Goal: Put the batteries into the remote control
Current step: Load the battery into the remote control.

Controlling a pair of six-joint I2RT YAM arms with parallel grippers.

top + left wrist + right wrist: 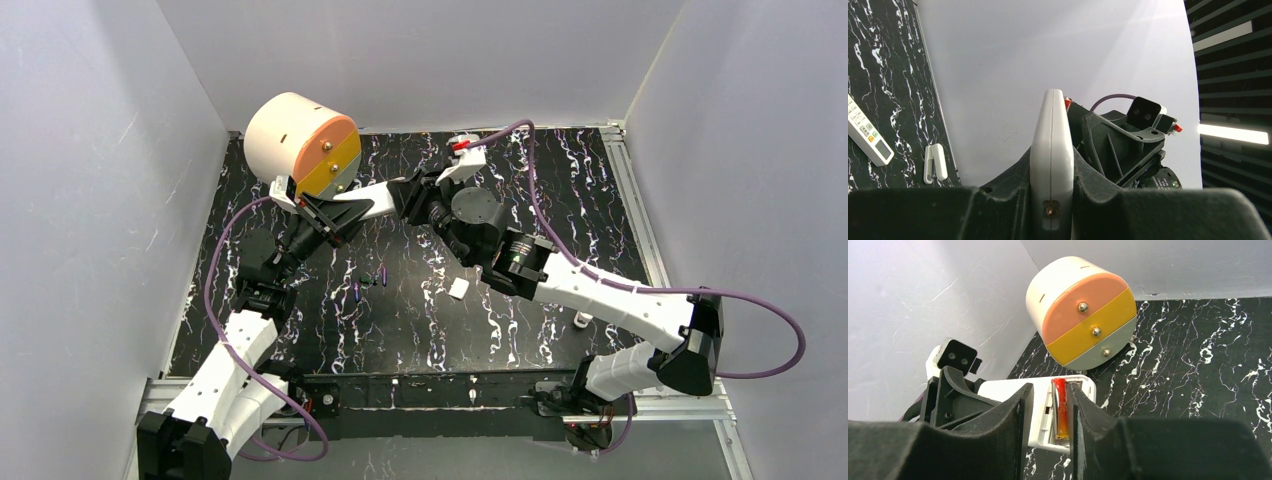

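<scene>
Right wrist: battery (1060, 410) within end effector (1050, 406)

High rear overview; opposed close wrist views, the remote control (1050, 150) in common.

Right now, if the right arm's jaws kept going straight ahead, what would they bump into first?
Probably the white remote: it sits right at the jaws of the right gripper, with a red-orange battery between them. Depth is unclear.
</scene>
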